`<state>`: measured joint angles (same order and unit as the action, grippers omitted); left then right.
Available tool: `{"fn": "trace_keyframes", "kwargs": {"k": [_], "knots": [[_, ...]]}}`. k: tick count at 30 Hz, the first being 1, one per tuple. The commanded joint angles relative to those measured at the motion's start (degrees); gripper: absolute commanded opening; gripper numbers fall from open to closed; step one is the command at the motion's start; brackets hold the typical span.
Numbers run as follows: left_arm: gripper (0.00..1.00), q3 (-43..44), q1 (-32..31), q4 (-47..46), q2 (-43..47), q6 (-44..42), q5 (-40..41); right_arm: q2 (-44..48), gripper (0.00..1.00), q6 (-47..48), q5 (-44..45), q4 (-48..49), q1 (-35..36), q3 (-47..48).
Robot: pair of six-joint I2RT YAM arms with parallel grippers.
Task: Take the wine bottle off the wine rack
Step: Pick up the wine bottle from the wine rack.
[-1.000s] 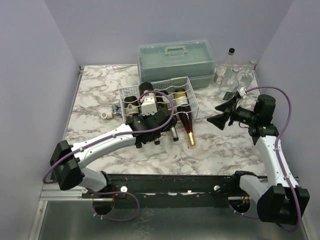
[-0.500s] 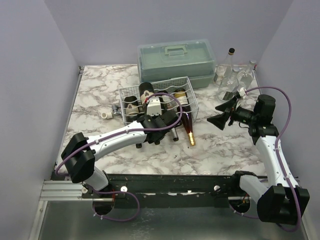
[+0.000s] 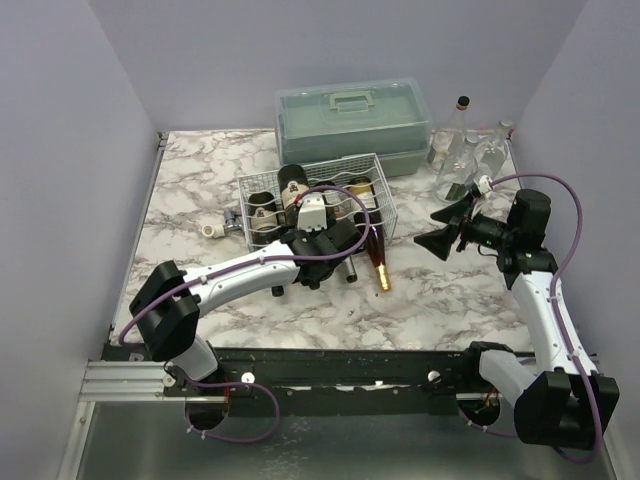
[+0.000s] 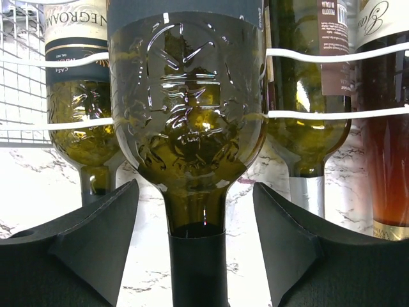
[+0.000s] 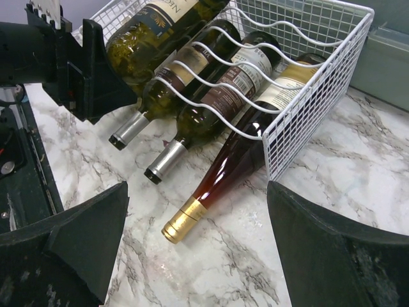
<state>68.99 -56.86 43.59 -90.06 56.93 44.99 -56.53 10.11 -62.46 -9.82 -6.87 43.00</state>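
Walls: plain lilac panels close off the far, left and right edges of the desk.
Desk (image 3: 450, 290): white marble pattern; bare stretches lie along the near edge and between the rack and the right edge.
Case (image 3: 350, 120): grey-green, with a handle, against the far edge, just behind the rack.
Wine rack (image 5: 319, 96): white wire, mid-desk, its open side facing the near edge. Four bottles lie side by side under wavy cross wires, necks poking out past the rim.
Clear bottles (image 3: 460, 150): grouped in the far right corner.
Wine bottle (image 4: 186, 121): green embossed glass, dark capsule, second from the rack's left side, resting on top of the rack's cross wires.
Amber bottle (image 5: 220, 176): outermost on the right, gold cap down on the marble.
Left end effector (image 4: 195, 198): jaws spread, one finger on each side of the wine bottle's neck, a gap showing on both sides.
Right end effector (image 3: 442, 228): jaws wide apart, gripping nothing, over bare marble right of the rack, well apart from it.
White piece (image 3: 210, 230): small, near the rack's left side; too small to identify.
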Motion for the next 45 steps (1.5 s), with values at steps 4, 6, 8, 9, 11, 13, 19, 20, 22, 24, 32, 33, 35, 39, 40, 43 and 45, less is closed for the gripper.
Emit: {"fn": "trace_keyframes", "kwargs": {"k": [4,6,8,9,11,13,19,20,22,24,32,33,35,39,40,43,45], "knots": [[0.7,0.2,0.17,-2.0,-0.38,-0.29,1.63,1.02,0.92,1.07,0.65,-0.92,-0.41,-0.46],[0.69,-0.08,0.16,-2.28,-0.33,-0.2,1.61,1.06,0.92,1.22,0.75,-0.99,-0.41,-0.44],[0.68,-0.26,0.15,-2.46,-0.47,-0.13,1.51,1.03,0.92,1.28,0.76,-1.07,-0.4,-0.44],[0.68,-0.34,0.16,-2.57,-0.6,-0.06,1.56,1.01,0.92,1.31,0.76,-1.08,-0.36,-0.46],[0.66,-0.51,0.17,-2.72,-0.72,-0.06,1.5,0.99,0.92,1.4,0.8,-1.1,-0.35,-0.46],[0.65,-0.66,0.17,-2.8,-0.81,0.03,1.5,0.99,0.92,1.4,0.84,-1.01,-0.37,-0.52],[0.62,-1.13,0.22,-3.05,-1.08,0.04,1.3,1.0,0.93,1.5,0.78,-1.07,-0.36,-0.53],[0.62,-1.21,0.2,-3.1,-1.17,0.1,1.2,1.01,0.93,1.58,0.93,-1.07,-0.33,-0.5],[0.6,-1.36,0.25,-3.08,-1.25,0.14,1.11,1.05,0.93,1.58,0.91,-1.17,-0.34,-0.52],[0.59,-1.56,0.2,-3.16,-1.2,0.18,1.04,1.05,0.93,1.74,0.93,-1.17,-0.34,-0.52],[0.54,-2.04,0.25,-3.43,-1.21,0.21,0.83,0.91,0.93,1.92,1.01,-1.13,-0.36,-0.62],[0.54,-1.96,0.2,-3.43,-1.19,0.21,0.81,0.98,0.93,1.89,1.02,-1.16,-0.41,-0.61],[0.52,-2.04,0.21,-3.52,-1.24,0.2,0.76,0.99,0.93,1.97,1.02,-1.25,-0.41,-0.61],[0.48,-2.16,0.17,-3.61,-1.09,0.2,0.62,1.04,0.93,2.04,1.01,-1.25,-0.37,-0.57],[0.46,-2.16,0.24,-3.6,-1.0,0.2,0.5,1.06,0.93,2.15,1.0,-1.31,-0.35,-0.57],[0.46,-2.28,0.17,-3.78,-0.74,0.33,0.49,1.07,0.93,2.12,1.02,-1.34,-0.42,-0.62],[0.45,-2.3,0.16,-3.87,-0.71,0.28,0.52,1.03,0.93,2.18,1.02,-1.29,-0.41,-0.58]]}}
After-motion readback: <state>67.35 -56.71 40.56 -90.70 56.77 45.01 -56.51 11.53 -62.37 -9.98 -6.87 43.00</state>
